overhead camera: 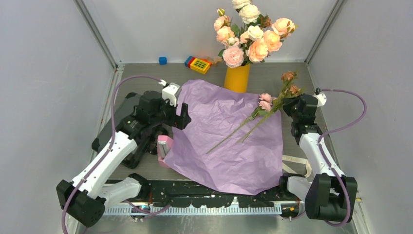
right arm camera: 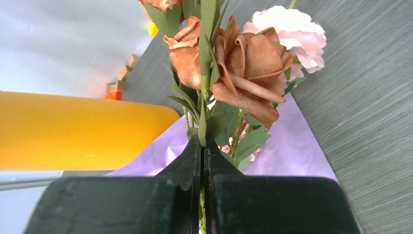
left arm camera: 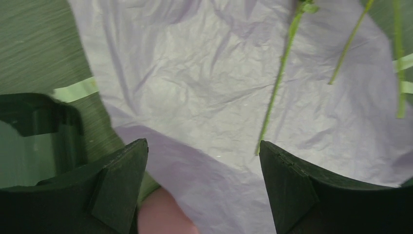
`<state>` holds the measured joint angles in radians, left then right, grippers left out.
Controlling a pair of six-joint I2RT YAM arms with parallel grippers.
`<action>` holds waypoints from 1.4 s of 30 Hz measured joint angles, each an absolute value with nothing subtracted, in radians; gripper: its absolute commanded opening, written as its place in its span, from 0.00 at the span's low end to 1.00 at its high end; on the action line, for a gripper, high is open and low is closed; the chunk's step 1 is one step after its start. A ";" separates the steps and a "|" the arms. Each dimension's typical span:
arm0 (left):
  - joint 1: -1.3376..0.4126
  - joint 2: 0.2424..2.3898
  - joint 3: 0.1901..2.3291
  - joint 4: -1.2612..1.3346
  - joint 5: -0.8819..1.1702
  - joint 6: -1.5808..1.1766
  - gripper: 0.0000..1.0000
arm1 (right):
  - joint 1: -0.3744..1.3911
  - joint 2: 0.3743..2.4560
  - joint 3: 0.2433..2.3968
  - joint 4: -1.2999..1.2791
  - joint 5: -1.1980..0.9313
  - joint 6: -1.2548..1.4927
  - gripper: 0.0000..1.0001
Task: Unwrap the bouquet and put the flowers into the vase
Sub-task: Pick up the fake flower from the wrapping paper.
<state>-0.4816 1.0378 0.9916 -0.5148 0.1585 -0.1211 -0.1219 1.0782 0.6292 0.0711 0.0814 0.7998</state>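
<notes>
Right gripper (right arm camera: 203,146): fingers were seen pressed together on a thin green stem, clamped just below the heads of the flowers (right arm camera: 248,68). A rusty brown rose was noted directly above the fingertips, with a pale pink one behind it. From the top view this gripper (overhead camera: 292,105) was placed at the far right corner of the wrapping paper (overhead camera: 229,146). The flowers (overhead camera: 265,109) were seen lying slantwise, heads far and right by the gripper, with the bare stem ends trailing near and left onto the middle of the sheet.

Left gripper (left arm camera: 202,151): fingers were held wide apart, nothing between them. It (overhead camera: 181,117) was recorded over the left edge of the paper, lilac side up. A pink item (overhead camera: 164,148) was noted just beside that edge, under the arm; what it was could not be told.

The paper was found opened out and crinkled, spread across the centre of the table (overhead camera: 272,78).

The vase (overhead camera: 237,78), yellow-orange, was seen upright at the far edge of the paper, left of the right gripper and apart from it. A bunch of large pale roses (overhead camera: 248,34) was observed standing in it.

Along the far wall, a blue cube (overhead camera: 162,60) and a yellow and red toy (overhead camera: 199,64) were noted.
</notes>
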 measured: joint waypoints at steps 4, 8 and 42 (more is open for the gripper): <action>-0.539 1.031 0.984 -0.446 0.197 -0.219 0.86 | -0.122 1.065 0.632 0.071 0.035 0.785 0.00; -0.612 1.055 0.954 -0.336 0.222 -0.327 0.86 | -0.122 1.079 0.632 0.059 0.006 0.780 0.17; -0.766 1.217 0.903 -0.167 0.224 -0.495 0.86 | -0.001 1.282 0.654 -0.160 -0.076 0.687 0.63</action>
